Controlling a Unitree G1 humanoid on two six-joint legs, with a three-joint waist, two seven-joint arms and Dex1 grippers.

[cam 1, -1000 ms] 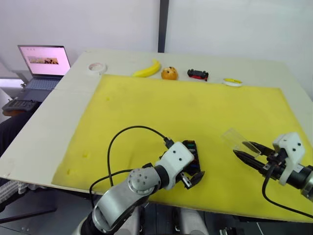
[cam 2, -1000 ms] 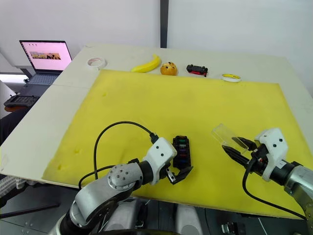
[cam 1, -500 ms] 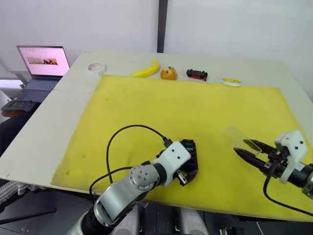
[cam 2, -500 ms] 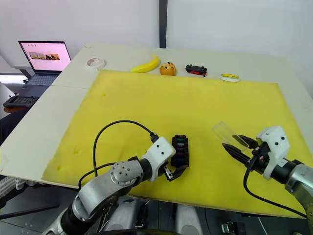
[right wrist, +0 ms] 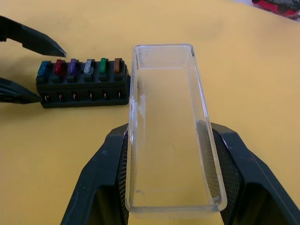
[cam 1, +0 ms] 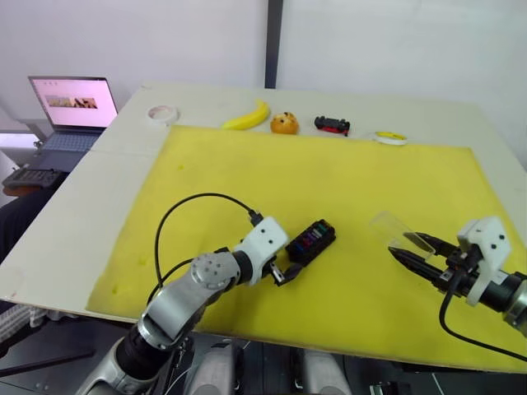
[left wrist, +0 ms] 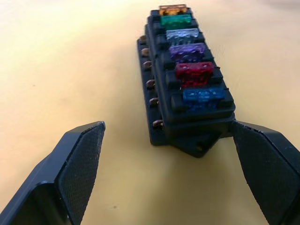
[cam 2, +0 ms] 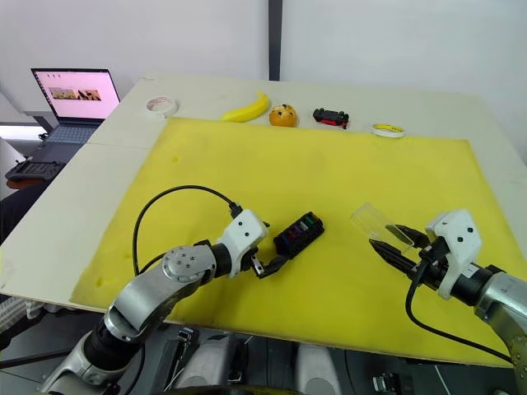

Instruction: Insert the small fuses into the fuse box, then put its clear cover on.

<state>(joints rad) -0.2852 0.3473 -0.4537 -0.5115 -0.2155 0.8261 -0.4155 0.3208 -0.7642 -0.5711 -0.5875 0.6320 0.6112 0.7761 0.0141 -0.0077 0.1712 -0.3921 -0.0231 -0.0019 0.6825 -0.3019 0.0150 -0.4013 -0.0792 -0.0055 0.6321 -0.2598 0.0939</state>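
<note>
Between spread left fingers (left wrist: 79, 164): fuse box (left wrist: 187, 93), six fuses seated; right fingers (right wrist: 105, 183) pinch clear cover (right wrist: 171, 126).

No text can be read; the laptop (cam 1: 70, 111) screen shows a page, but its writing is too small.

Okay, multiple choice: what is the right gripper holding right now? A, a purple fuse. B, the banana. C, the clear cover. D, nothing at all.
C: in the right wrist view the right gripper has its two black fingers pressed against the long sides of the clear cover, while the fuse box sits apart on the yellow mat with its six fuses already seated.
</note>
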